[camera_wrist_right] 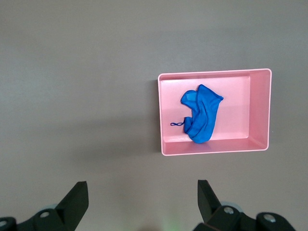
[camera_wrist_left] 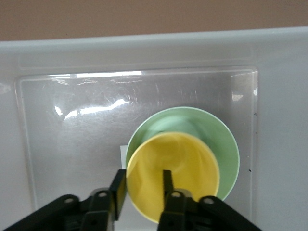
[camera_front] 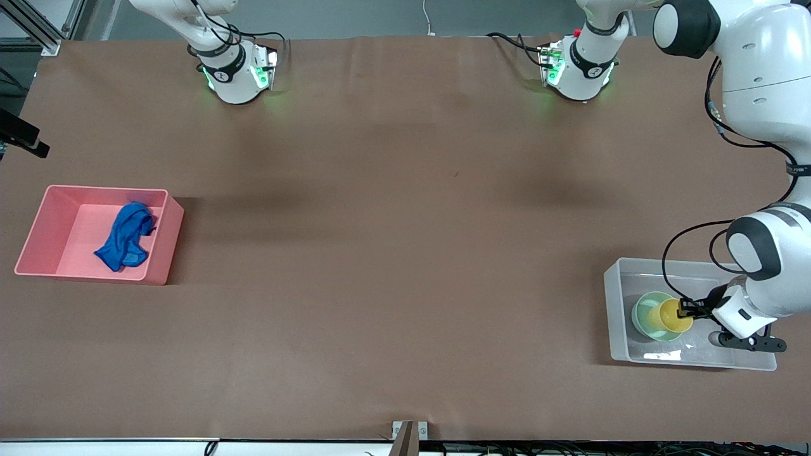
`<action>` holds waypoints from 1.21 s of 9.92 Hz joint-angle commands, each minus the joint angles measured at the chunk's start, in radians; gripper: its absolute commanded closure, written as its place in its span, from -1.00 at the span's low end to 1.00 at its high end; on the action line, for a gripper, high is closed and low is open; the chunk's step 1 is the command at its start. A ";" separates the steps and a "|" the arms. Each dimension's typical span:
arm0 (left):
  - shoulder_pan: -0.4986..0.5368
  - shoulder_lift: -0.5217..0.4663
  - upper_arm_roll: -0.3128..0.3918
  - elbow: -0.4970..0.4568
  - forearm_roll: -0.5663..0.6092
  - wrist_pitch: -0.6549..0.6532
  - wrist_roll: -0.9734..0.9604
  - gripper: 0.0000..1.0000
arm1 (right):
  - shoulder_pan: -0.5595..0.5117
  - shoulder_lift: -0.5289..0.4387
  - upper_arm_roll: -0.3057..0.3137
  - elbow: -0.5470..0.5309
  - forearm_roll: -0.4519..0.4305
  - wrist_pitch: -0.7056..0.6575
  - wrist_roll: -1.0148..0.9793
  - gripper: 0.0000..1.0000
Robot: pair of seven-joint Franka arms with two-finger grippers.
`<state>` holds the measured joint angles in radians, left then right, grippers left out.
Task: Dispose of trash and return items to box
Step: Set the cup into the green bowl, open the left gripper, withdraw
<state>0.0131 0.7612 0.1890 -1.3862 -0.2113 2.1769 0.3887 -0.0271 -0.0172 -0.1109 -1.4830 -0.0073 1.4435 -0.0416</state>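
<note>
The yellow cup [camera_front: 670, 315] sits tilted inside the mint-green bowl [camera_front: 643, 313], and both are in the clear box [camera_front: 618, 329] at the left arm's end of the table. My left gripper [camera_front: 687, 311] is at the cup's rim. In the left wrist view its fingers [camera_wrist_left: 143, 180] straddle the wall of the cup [camera_wrist_left: 183, 168], one finger inside and one outside, with a gap between them. The bowl [camera_wrist_left: 211, 130] lies under the cup on the box floor [camera_wrist_left: 96, 125]. The blue rag [camera_front: 127, 237] lies in the pink bin [camera_front: 51, 215]. My right gripper [camera_wrist_right: 142, 202] is open and empty, high over the table.
The pink bin [camera_wrist_right: 260, 110] with the rag [camera_wrist_right: 202, 113] stands at the right arm's end of the table. The arm bases stand along the edge farthest from the front camera. A small white label [camera_wrist_left: 122, 156] shows on the box floor beside the bowl.
</note>
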 commanded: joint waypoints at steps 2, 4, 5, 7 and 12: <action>-0.005 -0.127 0.012 -0.095 0.006 -0.003 0.013 -0.95 | -0.010 -0.010 0.008 -0.003 0.001 -0.006 -0.007 -1.00; -0.016 -0.347 0.000 -0.241 0.057 -0.015 0.007 -1.00 | -0.010 -0.010 0.008 -0.003 0.001 -0.006 -0.007 -1.00; -0.021 -0.450 -0.022 -0.282 0.149 -0.102 -0.002 -1.00 | -0.010 -0.010 0.008 -0.003 0.001 -0.006 -0.007 -1.00; -0.019 -0.630 -0.104 -0.286 0.280 -0.331 -0.144 -1.00 | -0.010 -0.010 0.008 -0.003 0.001 -0.006 -0.007 -1.00; -0.021 -0.734 -0.253 -0.086 0.274 -0.678 -0.321 -1.00 | -0.010 -0.010 0.008 -0.003 0.001 -0.006 -0.007 -1.00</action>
<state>-0.0063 -0.0064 -0.0351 -1.5402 0.0535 1.5764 0.1151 -0.0280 -0.0173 -0.1104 -1.4828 -0.0073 1.4429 -0.0421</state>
